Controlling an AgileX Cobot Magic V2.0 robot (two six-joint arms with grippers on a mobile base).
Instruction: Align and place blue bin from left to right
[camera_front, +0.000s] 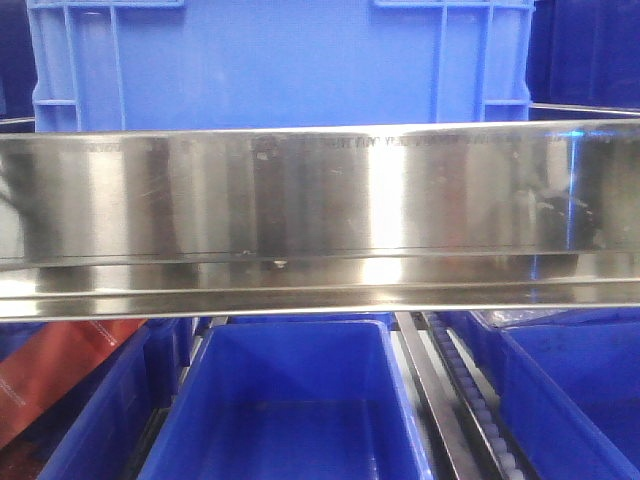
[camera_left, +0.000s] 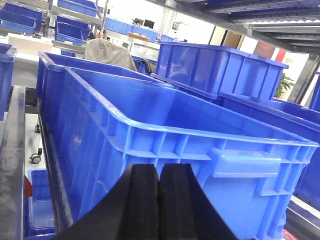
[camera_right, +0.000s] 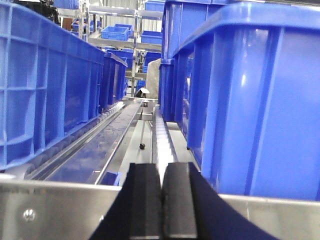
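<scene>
The blue bin (camera_front: 280, 60) stands on the upper shelf behind a shiny steel rail, and only its ribbed front wall shows in the front view. In the left wrist view a large blue bin (camera_left: 200, 150) fills the middle, open side up. My left gripper (camera_left: 159, 167) is shut and holds nothing, its tips just short of that bin's rimmed end wall. My right gripper (camera_right: 162, 165) is also shut and holds nothing. It hovers over the steel rail (camera_right: 50, 210), with a tall blue bin wall (camera_right: 250, 100) close on its right.
The steel rail (camera_front: 320, 210) crosses the whole front view. Below it sit more blue bins (camera_front: 290, 400) and a roller track (camera_front: 470, 400). Another bin (camera_right: 45, 85) stands left of the roller lane (camera_right: 162, 135). More bins (camera_left: 220, 70) crowd behind the near one.
</scene>
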